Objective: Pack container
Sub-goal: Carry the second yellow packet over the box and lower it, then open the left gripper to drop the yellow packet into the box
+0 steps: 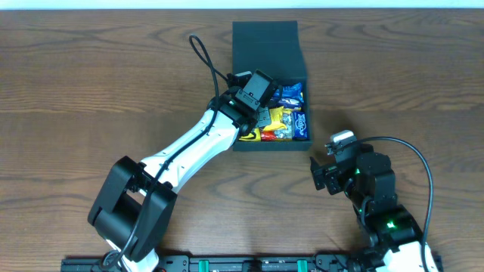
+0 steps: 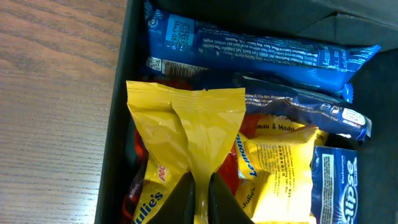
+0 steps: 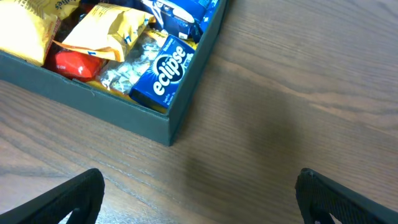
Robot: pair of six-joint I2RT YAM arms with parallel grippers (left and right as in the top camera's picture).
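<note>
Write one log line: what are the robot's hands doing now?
left gripper: shut on yellow packet in box | right gripper: open, empty, beside box | lid: open

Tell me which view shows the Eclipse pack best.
Right wrist: the Eclipse pack lies nearly whole, logo legible, in the container's near corner. Left wrist crops it at the frame's bottom right; overhead shows only a small blue patch.

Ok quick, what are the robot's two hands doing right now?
Left gripper: closed, pinching the yellow snack packet at the container.
Right gripper: open, holding nothing.
</note>
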